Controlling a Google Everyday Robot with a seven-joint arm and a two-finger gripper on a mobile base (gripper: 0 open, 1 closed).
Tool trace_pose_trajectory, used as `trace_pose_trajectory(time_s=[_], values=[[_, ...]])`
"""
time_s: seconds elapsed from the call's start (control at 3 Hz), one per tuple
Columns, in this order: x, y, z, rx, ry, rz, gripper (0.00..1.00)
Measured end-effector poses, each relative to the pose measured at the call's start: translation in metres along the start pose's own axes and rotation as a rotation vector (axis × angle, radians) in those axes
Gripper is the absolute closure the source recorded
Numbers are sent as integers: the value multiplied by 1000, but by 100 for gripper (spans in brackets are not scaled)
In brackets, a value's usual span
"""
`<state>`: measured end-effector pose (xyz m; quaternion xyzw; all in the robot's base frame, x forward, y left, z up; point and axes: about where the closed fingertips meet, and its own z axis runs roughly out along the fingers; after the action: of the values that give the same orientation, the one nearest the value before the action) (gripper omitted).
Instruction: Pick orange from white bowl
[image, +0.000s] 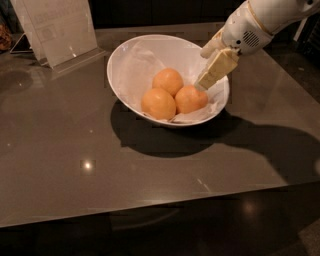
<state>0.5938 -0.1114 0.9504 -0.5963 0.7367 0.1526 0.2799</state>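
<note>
The white bowl (125, 65) stands tilted on the table, lined with crumpled white paper. Three oranges lie in it. The darker, redder orange (190, 99) is at the right. Two paler oranges lie beside it, one at the back (168, 81) and one at the front left (158, 103). My gripper (200, 85) reaches in from the upper right over the bowl's right rim. Its cream tip points down at the top right of the redder orange, touching it or nearly so.
The bowl sits on a glossy grey-brown table (75, 150) whose front edge is close to the camera. A clear stand with a paper sign (60, 30) is at the back left. My white arm (270, 20) crosses the upper right corner.
</note>
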Motion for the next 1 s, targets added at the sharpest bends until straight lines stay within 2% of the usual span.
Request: trace_pose_trajectory(time_s=[0.67,1.0], values=[[-1,-12,33,-58,-36,35,24],[8,-11,47,-85,-35,72,24]])
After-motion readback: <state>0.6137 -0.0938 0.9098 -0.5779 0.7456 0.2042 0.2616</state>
